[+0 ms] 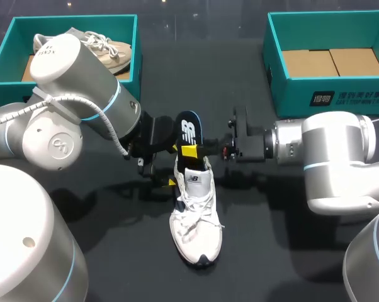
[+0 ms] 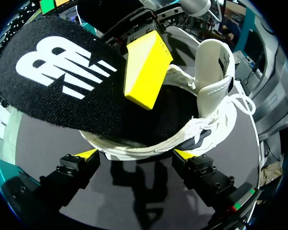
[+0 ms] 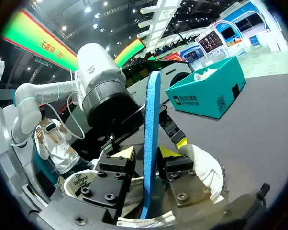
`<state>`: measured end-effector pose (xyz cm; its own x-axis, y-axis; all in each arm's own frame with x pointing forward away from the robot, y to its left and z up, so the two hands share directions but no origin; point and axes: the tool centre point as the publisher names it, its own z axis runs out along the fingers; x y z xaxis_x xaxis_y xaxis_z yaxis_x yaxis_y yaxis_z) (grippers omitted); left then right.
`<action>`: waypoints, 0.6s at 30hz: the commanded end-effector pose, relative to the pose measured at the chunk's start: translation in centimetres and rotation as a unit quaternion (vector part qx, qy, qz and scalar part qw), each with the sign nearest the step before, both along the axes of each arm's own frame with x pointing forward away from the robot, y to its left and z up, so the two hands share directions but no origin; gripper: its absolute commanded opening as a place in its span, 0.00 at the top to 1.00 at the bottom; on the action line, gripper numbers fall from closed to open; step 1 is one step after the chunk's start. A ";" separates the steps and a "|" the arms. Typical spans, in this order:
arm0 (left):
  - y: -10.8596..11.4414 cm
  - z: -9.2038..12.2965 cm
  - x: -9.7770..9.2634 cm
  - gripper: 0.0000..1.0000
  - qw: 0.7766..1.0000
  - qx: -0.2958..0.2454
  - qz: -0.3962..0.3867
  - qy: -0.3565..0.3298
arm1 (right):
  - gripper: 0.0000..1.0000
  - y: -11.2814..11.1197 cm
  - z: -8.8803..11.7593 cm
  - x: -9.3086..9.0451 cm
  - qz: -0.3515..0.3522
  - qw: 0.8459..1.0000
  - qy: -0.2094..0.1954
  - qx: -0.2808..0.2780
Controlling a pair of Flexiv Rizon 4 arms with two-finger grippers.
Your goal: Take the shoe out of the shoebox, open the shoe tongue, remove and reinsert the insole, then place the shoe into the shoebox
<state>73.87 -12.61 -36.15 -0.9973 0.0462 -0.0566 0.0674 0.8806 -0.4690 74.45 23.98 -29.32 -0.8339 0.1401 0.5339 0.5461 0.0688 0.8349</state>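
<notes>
Two grips: right gripper pinches the insole rising from the shoe, left gripper clamps its heel.

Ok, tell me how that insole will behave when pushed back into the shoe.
The insole looks thin and sticks out unsupported past the right gripper, so probably stiffish yet bendable. Its fabric top may drag inside the shoe.

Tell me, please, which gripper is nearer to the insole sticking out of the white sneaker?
Right. The right gripper is shut on the insole, one finger on each face; the left gripper clamps the white sneaker at its heel.
</notes>
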 end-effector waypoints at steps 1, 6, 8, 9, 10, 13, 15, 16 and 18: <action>0.0 0.0 0.0 0.00 1.000 0.001 0.000 -0.001 | 1.00 0.0 -0.1 1.0 0.013 1.000 0.005 -0.002; 0.0 0.0 0.0 0.00 1.000 0.001 0.000 -0.001 | 1.00 0.0 -1.2 1.3 0.014 1.000 0.023 0.002; 0.0 0.0 0.0 0.00 1.000 0.001 0.000 -0.001 | 1.00 0.0 -1.8 1.0 0.012 0.999 0.031 0.003; 0.0 0.0 0.0 0.00 1.000 0.001 0.000 -0.001 | 1.00 -0.1 -2.0 0.7 0.011 0.999 0.035 0.004; 0.0 0.0 0.0 0.00 1.000 0.001 0.000 -0.001 | 1.00 -0.1 -2.3 0.4 0.010 0.999 0.039 0.005; 0.0 0.0 0.0 0.00 1.000 0.001 0.000 -0.001 | 1.00 -0.3 -3.1 -0.6 0.002 0.999 0.053 0.008; 0.0 0.0 0.0 0.00 1.000 0.001 0.000 -0.001 | 1.00 -0.4 -3.7 -1.2 -0.002 0.998 0.064 0.011; 0.0 0.0 0.0 0.00 1.000 0.001 0.000 -0.001 | 1.00 -0.4 -4.0 -1.6 -0.004 0.998 0.070 0.011; 0.0 0.0 0.0 0.00 1.000 0.001 0.000 -0.001 | 1.00 -0.4 -4.4 -2.2 -0.006 0.997 0.079 0.011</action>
